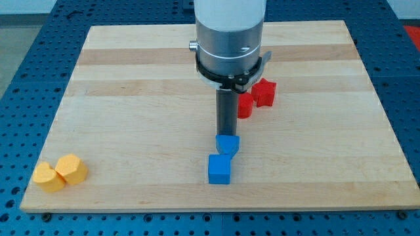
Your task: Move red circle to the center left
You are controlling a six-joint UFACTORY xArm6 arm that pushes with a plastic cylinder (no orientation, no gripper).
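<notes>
My tip (227, 133) rests on the wooden board (131, 98), near its middle. It is a plain rod with nothing to open or close, and it holds nothing. Just to the view's right of my rod, and a little toward the view's top from the tip, sits a red block (245, 106); my rod hides part of it, so I cannot tell its shape for certain, nor whether the rod touches it. Beside it, further to the view's right and touching it or nearly so, is a red star-like block (264, 92). Right below my tip is a blue block (228, 145), and just below that, a blue cube (219, 169); the two look in contact. Far off toward the view's bottom left lie two yellow blocks (61, 174), side by side and touching.
</notes>
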